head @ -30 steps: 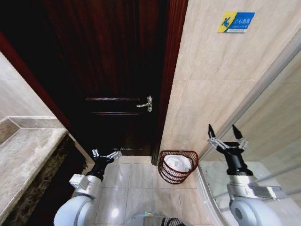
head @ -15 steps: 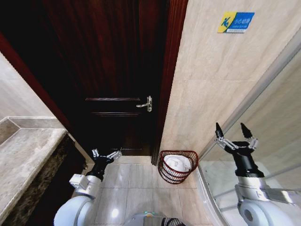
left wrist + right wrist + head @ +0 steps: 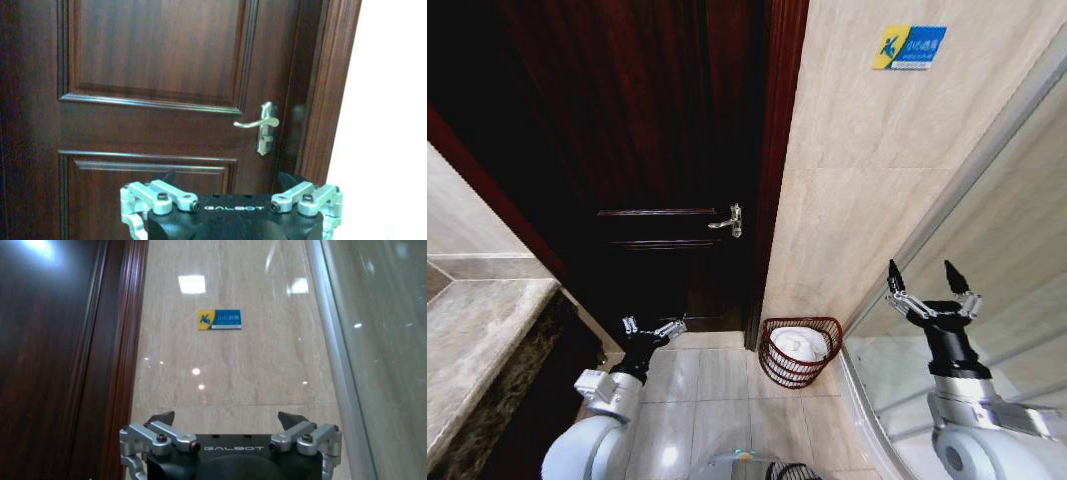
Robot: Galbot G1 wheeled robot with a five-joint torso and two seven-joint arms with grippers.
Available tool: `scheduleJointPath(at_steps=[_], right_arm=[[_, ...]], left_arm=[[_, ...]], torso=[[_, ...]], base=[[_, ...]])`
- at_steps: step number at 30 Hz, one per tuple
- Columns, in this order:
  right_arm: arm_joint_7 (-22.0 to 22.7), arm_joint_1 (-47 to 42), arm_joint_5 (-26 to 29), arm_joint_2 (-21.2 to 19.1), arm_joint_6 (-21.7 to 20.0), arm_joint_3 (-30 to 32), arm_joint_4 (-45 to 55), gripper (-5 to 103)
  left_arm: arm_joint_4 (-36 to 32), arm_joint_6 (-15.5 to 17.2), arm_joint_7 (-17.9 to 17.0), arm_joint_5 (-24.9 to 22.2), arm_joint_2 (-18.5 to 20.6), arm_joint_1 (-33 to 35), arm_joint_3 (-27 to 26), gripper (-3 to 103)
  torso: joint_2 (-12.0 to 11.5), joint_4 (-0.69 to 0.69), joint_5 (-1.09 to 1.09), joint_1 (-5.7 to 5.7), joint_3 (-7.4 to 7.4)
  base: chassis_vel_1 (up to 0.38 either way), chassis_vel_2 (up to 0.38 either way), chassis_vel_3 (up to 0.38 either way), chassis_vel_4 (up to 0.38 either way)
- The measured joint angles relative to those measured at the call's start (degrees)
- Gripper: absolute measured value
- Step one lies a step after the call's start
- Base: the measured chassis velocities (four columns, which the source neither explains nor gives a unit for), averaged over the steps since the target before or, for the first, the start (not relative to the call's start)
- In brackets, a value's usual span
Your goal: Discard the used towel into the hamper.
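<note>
A tiled bathroom corner is seen: a dark wooden door (image 3: 657, 180) with a lever handle (image 3: 723, 221), a beige marble wall (image 3: 867, 190) carrying a small blue-and-yellow sign (image 3: 910, 47), a glass shower screen (image 3: 1007, 250) on the right and a stone bench (image 3: 477, 340) on the left. The hamper (image 3: 799, 351) stands on the floor (image 3: 717, 400) at the foot of the wall, just beside the door frame, and a white towel (image 3: 801, 343) is seen lying inside it, below the rim. The left end effector (image 3: 653, 329) is held low in front of the door, its fingers spread and nothing gripped. The right end effector (image 3: 930, 289) is raised beside the shower screen, well apart from the hamper, released and empty, the prongs wide apart. Since the towel is judged to be lodged in the hamper already, the drop appears done and only the retreat is left. For that to be done well, both arms should be kept clear of the wire rim and of the glass, the fingers left released so that no cloth is snagged, and the hamper left undisturbed; the towel should be checked for any fold hanging over the rim, though none is apparent.
</note>
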Motion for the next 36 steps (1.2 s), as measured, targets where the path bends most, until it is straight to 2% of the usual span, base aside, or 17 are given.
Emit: scheduleJointPath(at_steps=[3, 5, 6, 7, 9, 21, 36], right_arm=[[0.35, -0.13, -0.09, 0.03, 0.15, -0.05, 0.02, 100], [3.96, 0.56, -1.31, 0.20, 0.15, -0.80, 0.07, 100], [3.96, 0.56, -1.31, 0.20, 0.15, -0.80, 0.07, 100], [6.38, 1.31, -1.67, 0.28, 0.15, -1.34, 0.11, 100], [8.14, 1.91, -1.56, 0.19, 0.13, -1.47, 0.27, 100], [8.04, 2.92, 0.50, -0.51, 0.65, -0.47, 1.08, 100], [7.48, 4.15, -0.79, -0.38, 1.49, 0.80, 0.69, 100]], left_arm=[[0.00, 0.00, 0.00, 0.00, 0.00, 0.00, 0.00, 100], [0.00, 0.00, 0.00, 0.00, 0.00, 0.00, 0.00, 100], [0.00, 0.00, 0.00, 0.00, 0.00, 0.00, 0.00, 100], [0.00, 0.00, 0.00, 0.00, 0.00, 0.00, 0.00, 100], [0.00, 0.00, 0.00, 0.00, 0.00, 0.00, 0.00, 100], [0.00, 0.00, 0.00, 0.00, 0.00, 0.00, 0.00, 100], [0.00, 0.00, 0.00, 0.00, 0.00, 0.00, 0.00, 100]], torso=[[0.00, -0.01, 0.00, 0.00, 0.00], [0.00, -0.01, 0.00, 0.00, 0.00], [0.00, -0.01, 0.00, 0.00, 0.00], [0.00, 0.01, 0.00, 0.00, 0.00], [0.00, 0.00, 0.00, 0.00, 0.00], [0.00, 0.00, 0.00, 0.00, 0.00], [0.00, -0.01, 0.00, 0.00, 0.00]], base=[[0.000, 0.000, 0.000, 0.000], [0.000, 0.000, 0.000, 0.000], [0.000, 0.000, 0.000, 0.000], [-0.027, -0.068, -0.033, -0.029], [-0.064, -0.059, -0.040, -0.050], [-0.084, -0.072, -0.075, -0.089], [-0.117, -0.123, -0.120, -0.122]])
